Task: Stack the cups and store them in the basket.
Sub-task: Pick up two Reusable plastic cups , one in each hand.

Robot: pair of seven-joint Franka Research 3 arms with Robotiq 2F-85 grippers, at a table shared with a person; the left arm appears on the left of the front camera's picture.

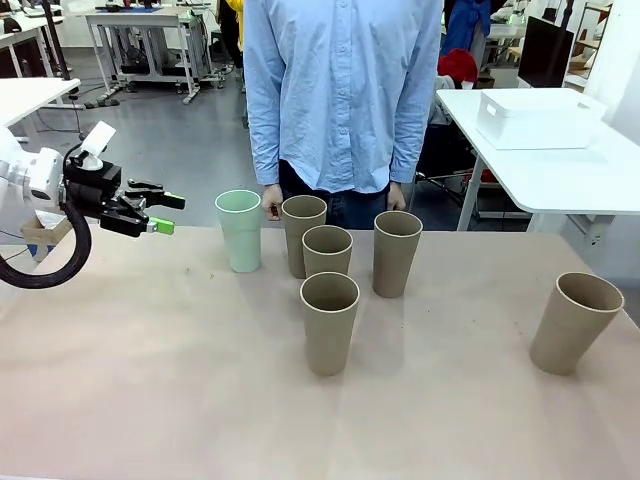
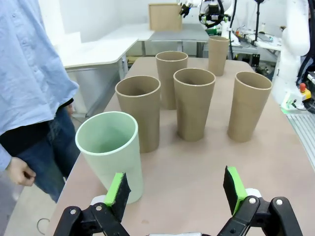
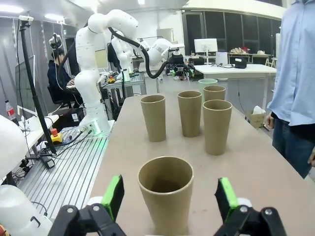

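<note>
Across the tan table [image 1: 120, 380] in front of me six cups stand upright and apart, none stacked. My left pincer [image 1: 169, 213] hangs above the table's left side with its green pads spread and nothing between them. Just beyond it is the mint green cup [image 1: 240, 230], whose lower wall is partly hidden behind one pad in the left wrist view. Four brown cups [image 1: 327, 262] cluster beside the mint one near the middle, the nearer ones covering the bases of those behind. A person's hand [image 1: 272, 203] is half hidden behind the cluster at the far edge. The lone brown cup [image 1: 575, 322] stands well apart on the right. My right pincer [image 3: 170, 197] is spread wide, and from its wrist that cup sits framed between the pads. Its base is cut off by the picture's bottom edge, so I cannot tell whether it is between the fingers or just ahead of them. The white bin [image 1: 535, 118] rests on a separate white table [image 1: 560, 180] at the far right, its inside out of sight.
</note>
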